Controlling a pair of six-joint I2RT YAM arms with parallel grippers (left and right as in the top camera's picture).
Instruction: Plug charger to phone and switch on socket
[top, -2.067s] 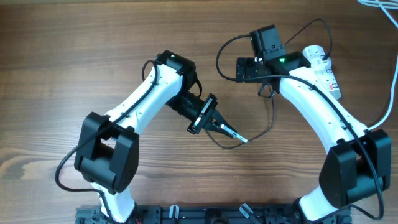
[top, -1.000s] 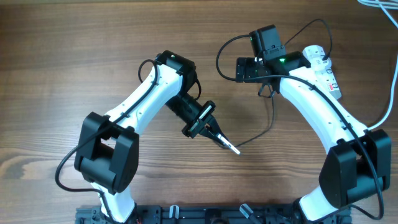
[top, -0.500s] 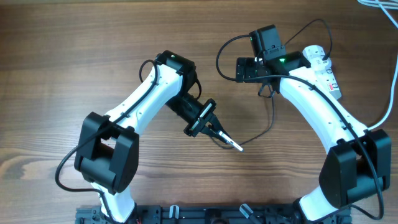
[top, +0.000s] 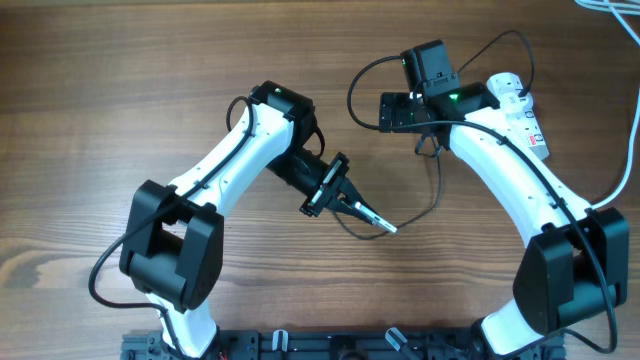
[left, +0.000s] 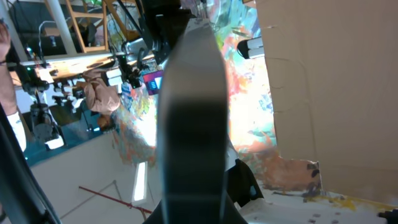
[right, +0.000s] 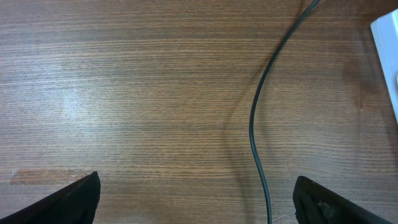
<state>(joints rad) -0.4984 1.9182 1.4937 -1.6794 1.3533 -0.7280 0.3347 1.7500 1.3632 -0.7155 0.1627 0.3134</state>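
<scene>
My left gripper (top: 385, 224) is well above the table centre, shut on the plug end of the charger, whose silvery tip (top: 393, 227) sticks out. The thin black cable (top: 436, 190) loops under it and runs up to the right; it also shows in the right wrist view (right: 252, 124). The white socket (top: 527, 118) lies at the far right, partly under my right arm, with its corner in the right wrist view (right: 390, 43). My right gripper (top: 397, 112) is open and empty above bare wood (right: 193, 199). The phone is out of view. The left wrist view shows only a blurred dark shape and the room.
The socket's thick white cord (top: 628, 150) curves along the right edge. Grey cables (top: 605, 10) cross the far right corner. The arm bases stand at the front edge.
My left gripper dipped down and left with the plug, then came back right and slightly up. A slack loop of cable lies under it again. The right arm has not moved.
</scene>
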